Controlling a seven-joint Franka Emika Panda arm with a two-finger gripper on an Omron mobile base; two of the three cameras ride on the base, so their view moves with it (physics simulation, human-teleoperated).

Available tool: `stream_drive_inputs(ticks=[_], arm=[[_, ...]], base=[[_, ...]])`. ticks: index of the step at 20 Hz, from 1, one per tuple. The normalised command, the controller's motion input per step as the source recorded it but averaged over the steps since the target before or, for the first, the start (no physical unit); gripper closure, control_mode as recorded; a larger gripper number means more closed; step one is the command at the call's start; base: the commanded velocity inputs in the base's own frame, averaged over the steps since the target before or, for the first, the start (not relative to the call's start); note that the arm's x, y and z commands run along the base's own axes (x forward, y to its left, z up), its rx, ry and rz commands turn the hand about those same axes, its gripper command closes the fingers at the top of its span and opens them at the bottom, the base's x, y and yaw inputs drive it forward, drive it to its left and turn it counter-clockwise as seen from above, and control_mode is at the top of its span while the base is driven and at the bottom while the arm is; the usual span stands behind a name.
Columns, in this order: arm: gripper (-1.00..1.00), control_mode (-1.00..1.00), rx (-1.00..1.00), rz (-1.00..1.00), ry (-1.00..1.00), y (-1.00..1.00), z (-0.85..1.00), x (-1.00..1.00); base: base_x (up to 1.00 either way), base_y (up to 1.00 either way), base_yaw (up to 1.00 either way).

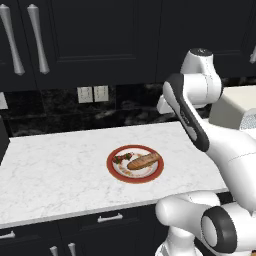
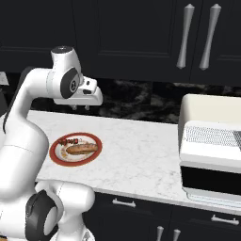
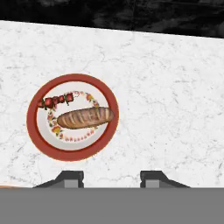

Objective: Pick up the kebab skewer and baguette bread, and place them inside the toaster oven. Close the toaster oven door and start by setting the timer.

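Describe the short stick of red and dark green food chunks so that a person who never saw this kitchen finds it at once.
On the white marble counter lies a round red-rimmed plate with two foods on it. The kebab skewer lies on the half nearer the black wall, beside the golden-brown baguette bread. It is the shorter and thinner one, with red and green chunks.

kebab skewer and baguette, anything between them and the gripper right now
Nothing visible. The gripper hangs above the counter with open air down to the plate, where the kebab skewer and baguette lie side by side, uncovered.
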Motion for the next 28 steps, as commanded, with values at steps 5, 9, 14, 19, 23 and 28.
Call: stream_drive_inputs(ticks=[5,9,14,19,23,28], arm=[[-1.00,-1.00,0.00,-0.12,0.01,-0.23,-0.02,-0.68],[-1.00,-1.00,0.06,-0.32,0.00,-0.72,-0.21,-1.00],[-1.00,-1.00,0.01,-0.19,0.00,-0.31,-0.22,-0.99],[-1.00,-1.00,-0.04,0.00,0.00,0.27,-0.06,-0.70],[-1.00,-1.00,-0.10,0.00,0.00,0.60,-0.01,-0.38],[-1.00,-1.00,-0.01,0.00,0.00,0.03,-0.01,-0.04]], base=[[0.00,0.00,0.00],[0.00,0.00,0.00],[0.00,0.00,0.00],[0.00,0.00,0.00],[0.00,0.00,0.00],[0.00,0.00,0.00]])
